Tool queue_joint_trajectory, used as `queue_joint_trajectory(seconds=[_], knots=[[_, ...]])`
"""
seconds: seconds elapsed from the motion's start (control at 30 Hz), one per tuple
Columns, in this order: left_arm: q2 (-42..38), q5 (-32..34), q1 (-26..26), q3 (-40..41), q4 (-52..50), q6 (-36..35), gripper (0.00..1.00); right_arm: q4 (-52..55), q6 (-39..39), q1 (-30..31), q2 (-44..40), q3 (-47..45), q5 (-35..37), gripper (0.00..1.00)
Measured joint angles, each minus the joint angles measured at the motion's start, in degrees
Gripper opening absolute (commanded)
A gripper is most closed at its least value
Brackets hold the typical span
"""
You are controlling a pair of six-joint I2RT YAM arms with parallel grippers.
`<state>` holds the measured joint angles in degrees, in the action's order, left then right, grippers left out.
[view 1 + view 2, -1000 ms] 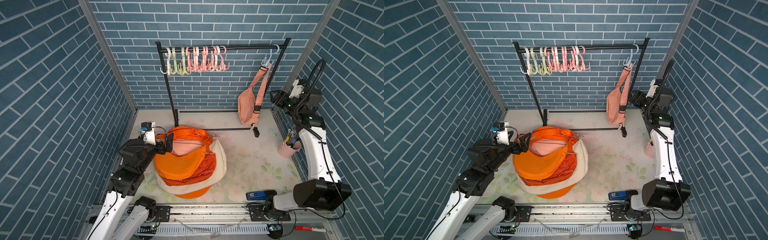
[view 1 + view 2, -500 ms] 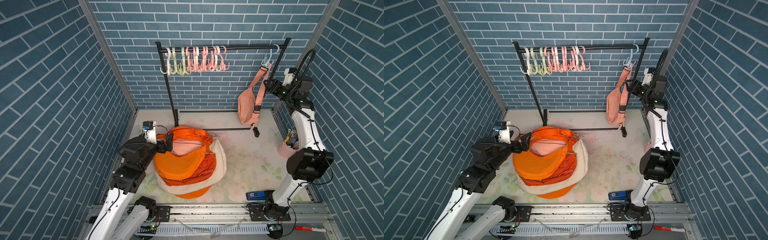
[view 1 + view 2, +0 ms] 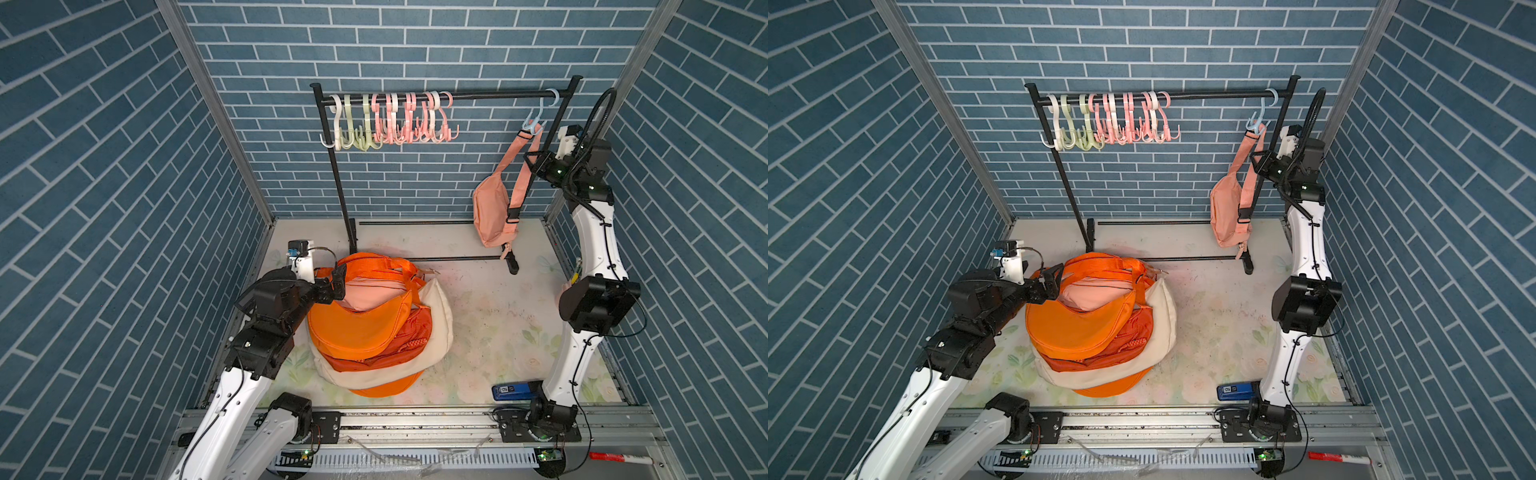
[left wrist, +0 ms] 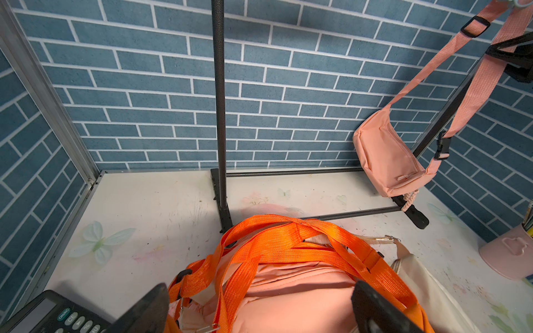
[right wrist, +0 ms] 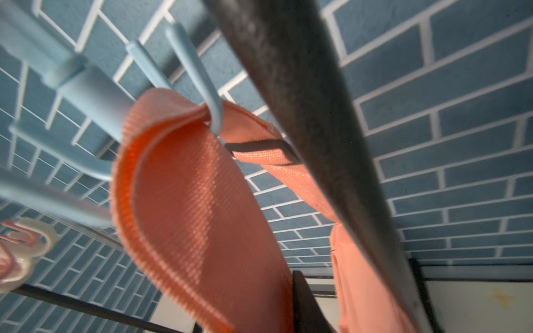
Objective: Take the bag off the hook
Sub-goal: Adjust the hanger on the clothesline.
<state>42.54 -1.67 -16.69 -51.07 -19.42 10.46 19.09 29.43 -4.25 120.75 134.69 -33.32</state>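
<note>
ok so the pink bag (image 3: pixel 490 212) is still up on the rack (image 3: pixel 490 96). it hangs at the end of the rack's bar, just beside the upright on the right arm's side, clear of the floor. its strap (image 5: pixel 187 201) is looped over a prong of the light blue hook (image 5: pixel 86 95). the right wrist view shows the webbing seated in the hook's curve, so nothing is off yet.

the right gripper (image 3: pixel 533 160) is up against the rack's upright, just below the hook. in the left wrist view its black fingers look pinched shut on the strap's nearer run, a bit under the slider buckle. i'd call that a grip, but the contact itself is partly hidden.

the left gripper (image 4: pixel 259 285) has its jaws wide apart and holds nothing. it sits low in front of the rack's far upright, over the pile of bags (image 3: pixel 365 324) (orange, cream, pink) on the floor. the spare hooks (image 3: pixel 390 120) are bunched at that far end of the bar, all empty.

progress, my read: reach done, grasp looks done, removal not started. left to do is lift the strap up and over the prong tip, pull it clear of the rack, then set the bag down, probably by the pile. risks are the strap catching a neighbouring prong or the hook sliding along the bar.
</note>
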Motion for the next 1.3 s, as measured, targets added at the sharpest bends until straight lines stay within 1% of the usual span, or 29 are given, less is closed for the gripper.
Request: queue_joint_trajectory(seconds=[0.3,0.53,0.8,1.07,1.3], knots=[[-0.39,-0.11,0.22,0.0,0.0,0.0,0.99,0.92,0.09,3.43,-0.66,-0.2,-0.76,0.0],[-1.29,-0.11,0.22,0.0,0.02,0.0,0.99,3.1,-0.96,8.02,-4.02,-0.28,-0.79,0.0],[0.26,-0.72,0.24,0.0,0.2,0.04,1.0,3.26,-1.33,13.62,-7.23,-0.28,-0.74,0.0],[1.81,-2.97,0.24,-0.02,1.27,0.24,0.99,1.6,-0.46,17.81,-6.86,-0.24,-0.55,0.0],[3.26,-4.66,0.24,-0.79,1.33,0.11,0.99,-3.8,2.47,21.84,-1.92,1.14,-0.11,0.0]])
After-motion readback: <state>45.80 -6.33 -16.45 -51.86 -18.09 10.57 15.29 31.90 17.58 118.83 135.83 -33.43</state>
